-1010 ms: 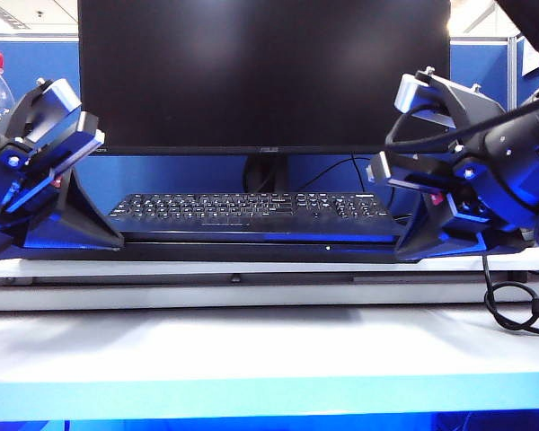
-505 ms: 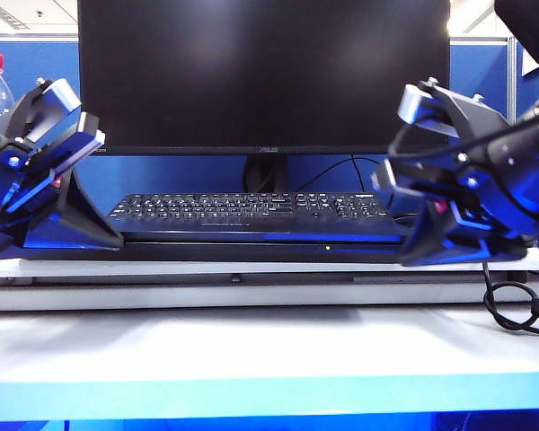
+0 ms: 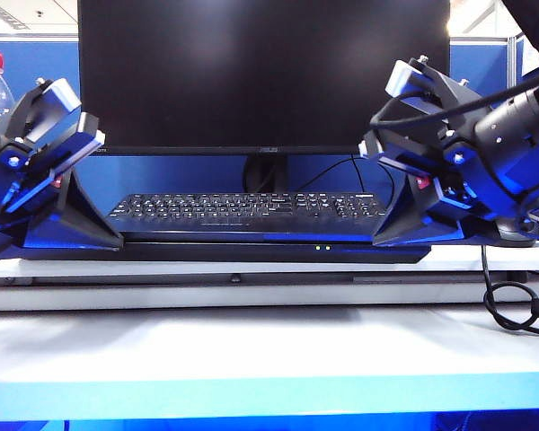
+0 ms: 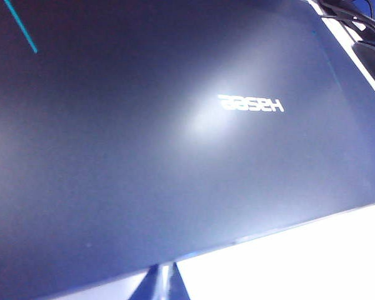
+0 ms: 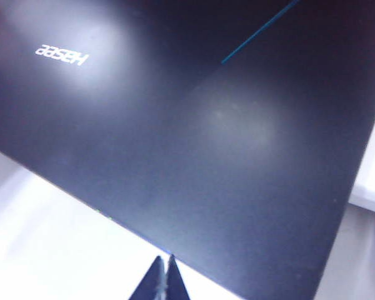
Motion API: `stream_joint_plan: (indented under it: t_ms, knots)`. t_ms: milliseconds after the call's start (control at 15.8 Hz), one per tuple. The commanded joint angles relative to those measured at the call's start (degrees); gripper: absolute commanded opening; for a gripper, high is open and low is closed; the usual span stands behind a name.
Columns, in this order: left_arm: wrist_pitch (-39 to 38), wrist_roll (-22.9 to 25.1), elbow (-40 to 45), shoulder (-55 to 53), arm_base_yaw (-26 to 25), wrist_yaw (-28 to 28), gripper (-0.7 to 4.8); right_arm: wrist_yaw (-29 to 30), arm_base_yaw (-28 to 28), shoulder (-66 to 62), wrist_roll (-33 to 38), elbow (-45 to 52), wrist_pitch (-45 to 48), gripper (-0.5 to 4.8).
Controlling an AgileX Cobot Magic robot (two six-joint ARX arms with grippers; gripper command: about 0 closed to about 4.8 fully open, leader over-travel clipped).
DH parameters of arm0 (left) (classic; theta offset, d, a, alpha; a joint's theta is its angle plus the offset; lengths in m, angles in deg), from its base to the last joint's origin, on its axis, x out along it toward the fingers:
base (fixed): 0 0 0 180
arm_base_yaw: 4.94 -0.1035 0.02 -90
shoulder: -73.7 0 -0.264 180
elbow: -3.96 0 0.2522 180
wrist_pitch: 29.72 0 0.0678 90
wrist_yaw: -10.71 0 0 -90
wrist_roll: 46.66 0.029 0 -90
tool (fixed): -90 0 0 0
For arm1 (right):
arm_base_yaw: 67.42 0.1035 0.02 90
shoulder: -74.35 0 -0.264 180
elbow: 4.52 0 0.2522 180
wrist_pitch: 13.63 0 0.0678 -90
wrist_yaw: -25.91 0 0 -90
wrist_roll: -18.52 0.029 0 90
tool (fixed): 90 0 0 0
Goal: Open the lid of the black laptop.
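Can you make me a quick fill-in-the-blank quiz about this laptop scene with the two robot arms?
1. The lid of the black laptop is ____.
2. The logo on the lid reads ____.
3. Behind the laptop lies a separate black ____.
4. The tips of the right end effector sit at the lid's ____; the left end effector does likewise.

Missing words: closed; Hasee; keyboard; edge

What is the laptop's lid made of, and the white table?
The lid looks like smooth black plastic or painted metal; I can't tell which. It has a soft bluish shine and a white logo. The table looks like a glossy white coated board, reflecting light. The left gripper and right gripper sit at the lid's front edge.
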Motion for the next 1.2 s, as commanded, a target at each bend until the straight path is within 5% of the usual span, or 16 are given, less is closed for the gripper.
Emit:
stream_joint_plan:
  t_ms: [63, 1199]
  knots:
    - [1.6, 0.3, -0.2, 0.1, -0.1, -1.4, 0.24, -0.7, 0.0, 0.2, -0.2, -0.2, 1.0, -0.01]
    - [2.0, 0.3, -0.3, 0.1, -0.1, -1.4, 0.24, -3.5, 0.0, -0.3, -0.4, -0.2, 5.5, -0.01]
